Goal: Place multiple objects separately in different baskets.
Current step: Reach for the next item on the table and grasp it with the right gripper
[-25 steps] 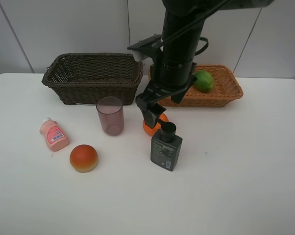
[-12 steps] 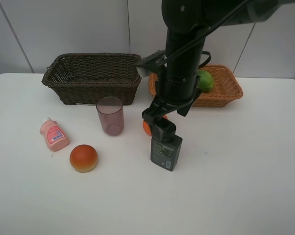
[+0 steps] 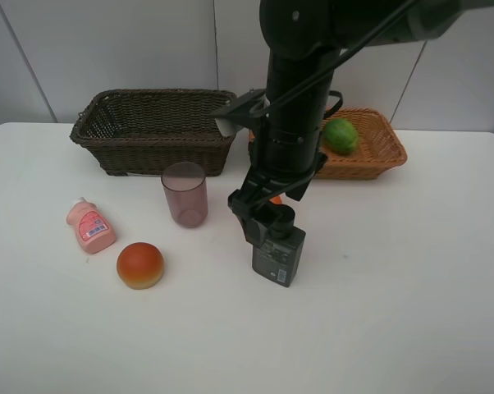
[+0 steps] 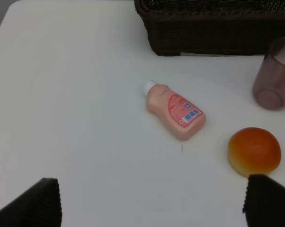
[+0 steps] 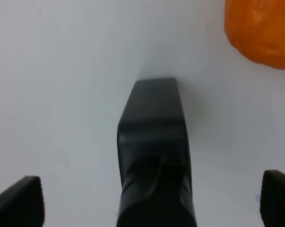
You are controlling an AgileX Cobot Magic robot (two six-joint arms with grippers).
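Note:
My right gripper (image 3: 258, 218) is open and hangs low over the top of the dark grey pump bottle (image 3: 277, 250). In the right wrist view the bottle's pump head (image 5: 154, 137) stands midway between the fingertips (image 5: 17, 201), with the orange (image 5: 263, 33) just beyond it. In the high view only a sliver of the orange (image 3: 276, 199) shows behind the gripper. The green fruit (image 3: 340, 135) lies in the light tan basket (image 3: 377, 160). The dark brown basket (image 3: 155, 127) looks empty. The purple cup (image 3: 185, 194), pink bottle (image 3: 90, 226) and bun (image 3: 140, 264) sit on the table. My left gripper (image 4: 149, 205) is open and empty.
The white table (image 3: 411, 312) meets a pale wall right behind the baskets. The left wrist view shows the pink bottle (image 4: 175, 111), bun (image 4: 254, 151), cup (image 4: 274, 80) and dark basket (image 4: 213, 28). The right arm's thick column stands over the tan basket's left end.
My right gripper has shifted from above the orange toward the table's front and down over the pump bottle's top, now covering most of the orange. The objects have not moved.

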